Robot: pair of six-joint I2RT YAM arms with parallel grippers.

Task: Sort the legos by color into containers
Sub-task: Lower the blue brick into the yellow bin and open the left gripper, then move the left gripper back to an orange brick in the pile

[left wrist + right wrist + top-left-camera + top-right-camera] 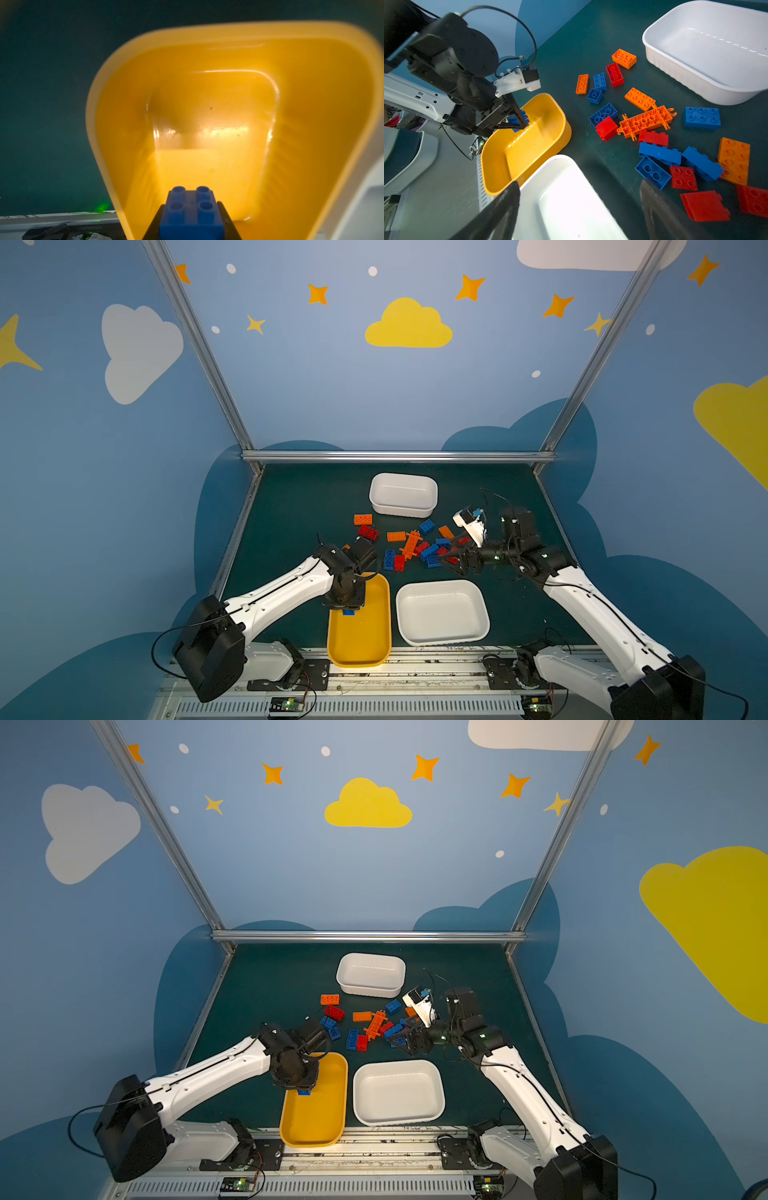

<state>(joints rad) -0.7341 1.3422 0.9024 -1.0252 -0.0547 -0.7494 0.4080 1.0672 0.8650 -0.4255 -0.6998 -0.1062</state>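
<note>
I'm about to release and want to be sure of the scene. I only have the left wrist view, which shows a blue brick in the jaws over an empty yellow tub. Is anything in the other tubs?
Observer: No. The wide shallow white tub and the deeper white tub both hold no bricks.
Operator: Where is the other arm?
Observer: The right gripper is open and holds nothing, at the right end of the loose pile.
Operator: Is any blue still unsorted?
Observer: Yes, several. For example, a loose blue brick lies beside the orange cross-shaped piece, among red and orange bricks.
</note>
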